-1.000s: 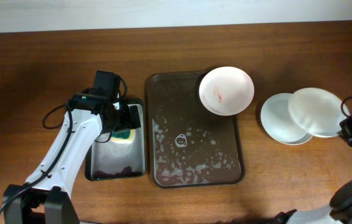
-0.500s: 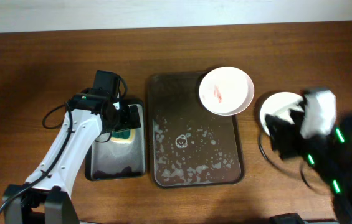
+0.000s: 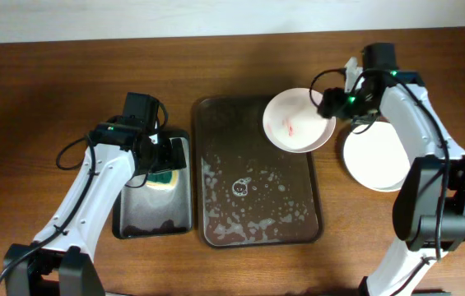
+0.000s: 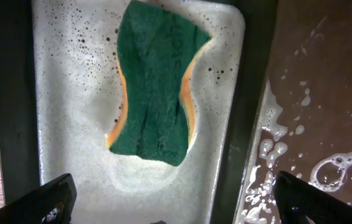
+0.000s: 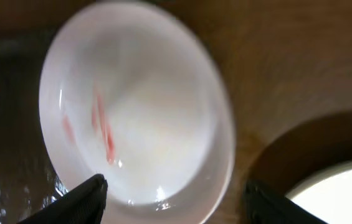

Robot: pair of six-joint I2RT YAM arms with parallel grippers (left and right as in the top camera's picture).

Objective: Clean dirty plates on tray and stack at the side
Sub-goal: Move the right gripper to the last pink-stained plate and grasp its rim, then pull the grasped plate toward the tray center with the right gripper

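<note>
red-smeared plate (image 3: 296,123) directly under the spread right pincer (image 5: 172,202)

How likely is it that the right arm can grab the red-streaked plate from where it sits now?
Probably yes. The right gripper is open and poised at the near rim of the red-streaked plate, and nothing lies on that rim or between it and the gripper.
</note>
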